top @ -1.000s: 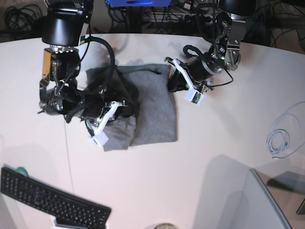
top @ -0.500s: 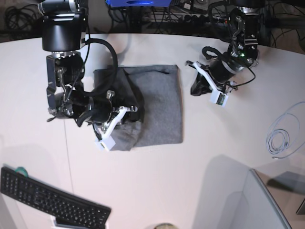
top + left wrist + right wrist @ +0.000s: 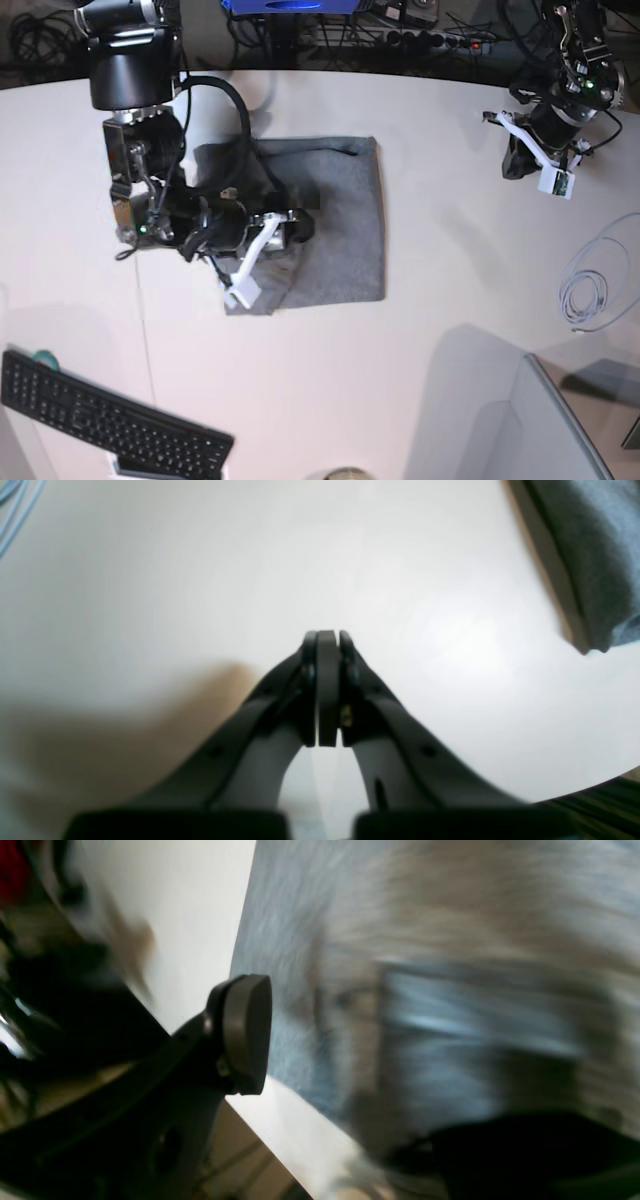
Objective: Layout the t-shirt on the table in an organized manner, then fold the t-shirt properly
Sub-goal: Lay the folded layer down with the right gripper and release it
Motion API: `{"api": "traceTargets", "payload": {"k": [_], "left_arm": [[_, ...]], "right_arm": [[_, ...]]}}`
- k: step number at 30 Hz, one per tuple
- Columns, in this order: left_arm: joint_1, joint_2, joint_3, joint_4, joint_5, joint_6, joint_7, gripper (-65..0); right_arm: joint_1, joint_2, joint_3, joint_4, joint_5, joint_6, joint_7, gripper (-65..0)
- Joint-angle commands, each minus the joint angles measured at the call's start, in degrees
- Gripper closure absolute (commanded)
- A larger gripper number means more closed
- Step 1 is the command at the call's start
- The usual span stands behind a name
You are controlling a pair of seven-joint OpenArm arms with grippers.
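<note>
Right pincer [image 3: 285,228] gapes wide over the t-shirt [image 3: 340,230]; left pincer [image 3: 520,160] hangs clamped, empty.

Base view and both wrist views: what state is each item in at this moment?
t-shirt: folded into a rectangle, flat on the table, left edge bunched under the right arm.
table: bare around the shirt.
left gripper: shut, empty, over bare table away from the shirt.
right gripper: open above the shirt, holding nothing.
keyboard: lying at the near table edge.
cable: coiled, loose on the table.
</note>
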Motion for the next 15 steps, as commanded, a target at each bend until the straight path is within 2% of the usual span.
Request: {"api": "traceTargets", "payload": {"k": [1, 3, 10, 15], "left_arm": [[0.64, -0.89, -1.34, 1.01, -0.64, 0.08, -0.9, 0.0], [0.72, -0.89, -2.57, 1.01, -0.64, 0.08, -0.9, 0.0], [2.57, -0.89, -4.68, 1.01, -0.64, 0.08, -0.9, 0.0], [3.19, -0.89, -4.68, 0.75, -1.0, 0.08, -0.9, 0.0]], "right_arm": [[1.26, -0.72, -1.27, 1.88, -0.31, 0.36, 1.27, -32.0], [0.91, -1.16, -3.65, 3.03, -4.18, 0.1, 2.67, -32.0], [1.35, -1.07, -13.05, 3.9, -5.85, -11.59, 7.16, -32.0], [2.58, -0.72, -21.67, 6.1, -6.11, -18.01, 8.04, -32.1]]}}
